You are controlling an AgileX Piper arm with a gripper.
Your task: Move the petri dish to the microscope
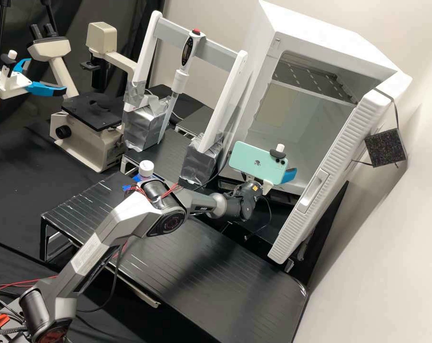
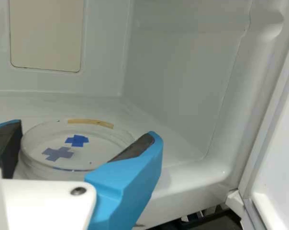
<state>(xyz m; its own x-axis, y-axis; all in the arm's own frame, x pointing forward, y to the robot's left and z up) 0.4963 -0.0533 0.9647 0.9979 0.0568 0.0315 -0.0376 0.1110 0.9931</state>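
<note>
The gripper (image 1: 288, 175) is at the open front of the white incubator, behind the phone fixed on the wrist. In the wrist view the gripper (image 2: 82, 136) stands open, its two blue fingers well apart. Between and beyond them lies the clear round petri dish (image 2: 104, 152), flat on the incubator floor, with blue crosses and a tan strip on it. The fingers hide parts of its near sides; whether either touches it I cannot tell. The beige microscope (image 1: 93, 113), with its black stage, is at the back left in the high view.
The incubator's door (image 1: 333, 176) hangs open beside the arm; its inner wall (image 2: 183, 72) rises past the dish. A pipette (image 1: 180, 78) on a white frame and a small capped bottle (image 1: 146, 168) stand between incubator and microscope. Another arm's gripper is at the far left.
</note>
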